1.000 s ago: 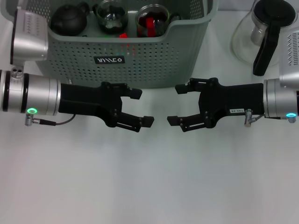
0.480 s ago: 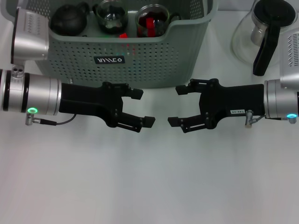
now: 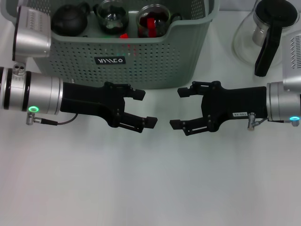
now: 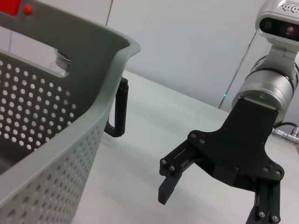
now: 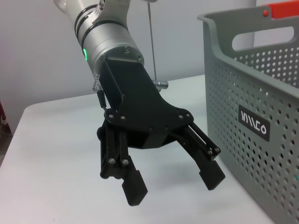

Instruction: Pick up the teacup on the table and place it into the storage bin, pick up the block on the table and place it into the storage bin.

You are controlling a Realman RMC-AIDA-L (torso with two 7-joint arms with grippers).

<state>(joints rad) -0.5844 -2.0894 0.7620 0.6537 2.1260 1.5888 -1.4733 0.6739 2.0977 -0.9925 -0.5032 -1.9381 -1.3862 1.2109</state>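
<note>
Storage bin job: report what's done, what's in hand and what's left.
Done: the storage bin holds a glass cup with a red block inside it, beside a dark teapot. In hand: nothing; left gripper and right gripper hover open before the bin. Left: no cup or block visible on the table.

left gripper (image 3: pixel 144 108), right gripper (image 3: pixel 178 107) face-to-face, jaws apart.

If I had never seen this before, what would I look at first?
Probably the two black claws facing each other in the middle of the white table: the left end effector and the right end effector, both open and holding nothing. Just behind them stands the grey-green storage bin, with a dark teapot and glass cups inside.
</note>
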